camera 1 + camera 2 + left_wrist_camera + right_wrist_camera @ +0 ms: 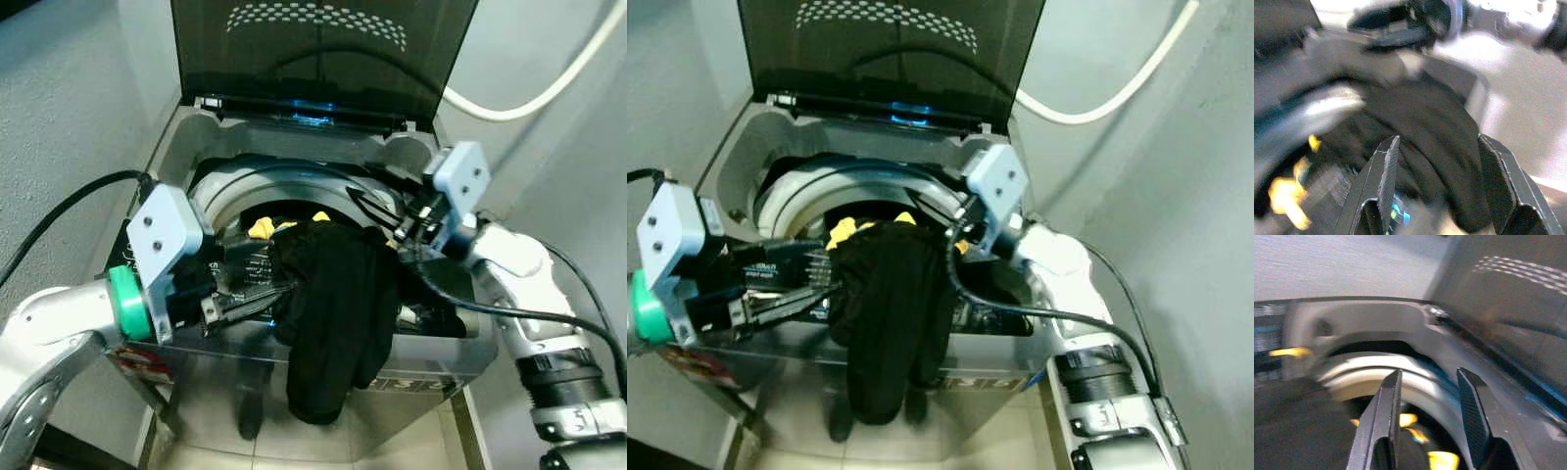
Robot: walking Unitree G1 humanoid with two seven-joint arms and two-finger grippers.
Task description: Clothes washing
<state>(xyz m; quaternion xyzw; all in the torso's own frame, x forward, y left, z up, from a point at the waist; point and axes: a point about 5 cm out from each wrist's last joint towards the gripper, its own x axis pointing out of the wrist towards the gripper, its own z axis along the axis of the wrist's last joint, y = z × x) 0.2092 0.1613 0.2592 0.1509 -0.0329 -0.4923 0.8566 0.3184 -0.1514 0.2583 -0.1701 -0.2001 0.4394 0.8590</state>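
- Hanging half in and half out, a big black soft cloth garment lies over the front rim of the grey top-loading washing machine, with its lid standing open
- One part of the garment is inside the round drum, and a long part dangles down the front of the machine toward the tiled floor
- Some yellow bits of cloth peek out in the drum behind the black garment
- The left gripper is right beside the garment at the front rim; its jaws are spread wide with the black cloth between them, not squeezed on it
- The right gripper hangs over the back of the drum, jaws a little apart and holding nothing
- I think the garment could slip out and drop on the floor, because so much of it hangs outside and its weight pulls it down
- I also think the left jaws could close on just a thin fold, and then the cloth could slide free when lifted
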